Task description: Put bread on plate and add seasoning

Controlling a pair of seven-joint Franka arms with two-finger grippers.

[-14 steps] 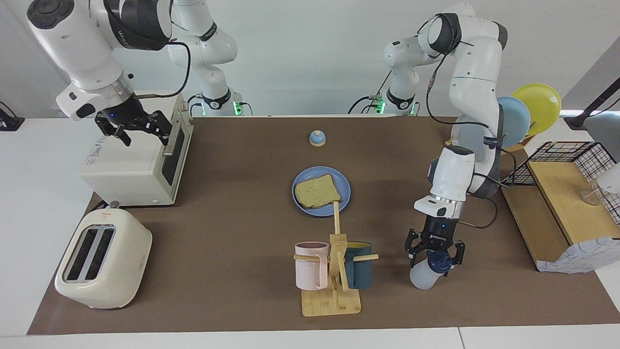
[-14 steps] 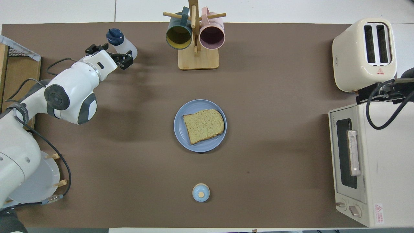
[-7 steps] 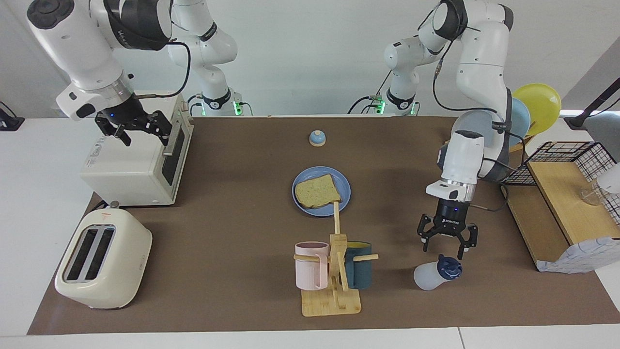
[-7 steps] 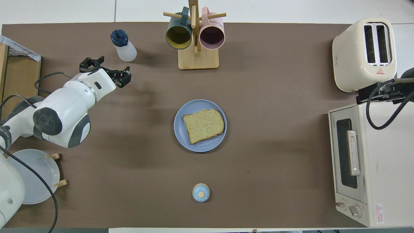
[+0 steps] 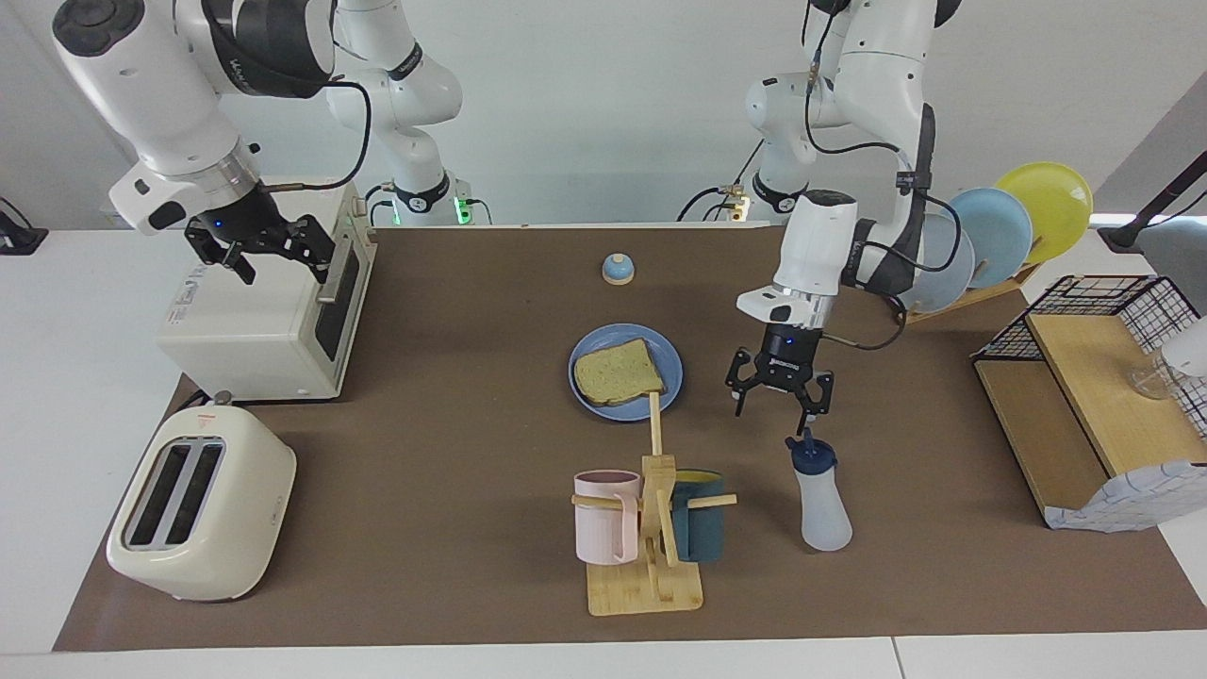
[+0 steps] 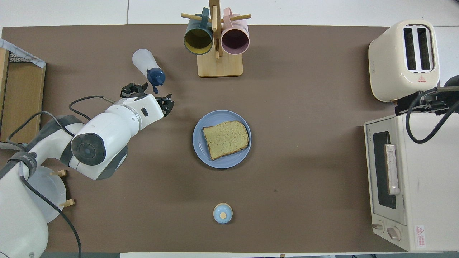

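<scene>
Bread (image 5: 618, 373) is lying flat on the blue plate (image 5: 671, 361) mid-tabletop, toward the right arm's end from the left gripper (image 5: 779, 404). That gripper is hanging in the air, fingers spread and holding nothing, just above the seasoning bottle's (image 5: 818, 494) navy cap; the bottle is lying on its side on the brown tabletop (image 5: 453, 424) beside the wooden mug rack (image 5: 651, 528). The right gripper (image 5: 264, 247) is waiting with fingers wide apart over the white toaster oven (image 5: 269, 311), well apart from the plate, with a cream toaster (image 5: 198, 505) sitting farther from the robots.
</scene>
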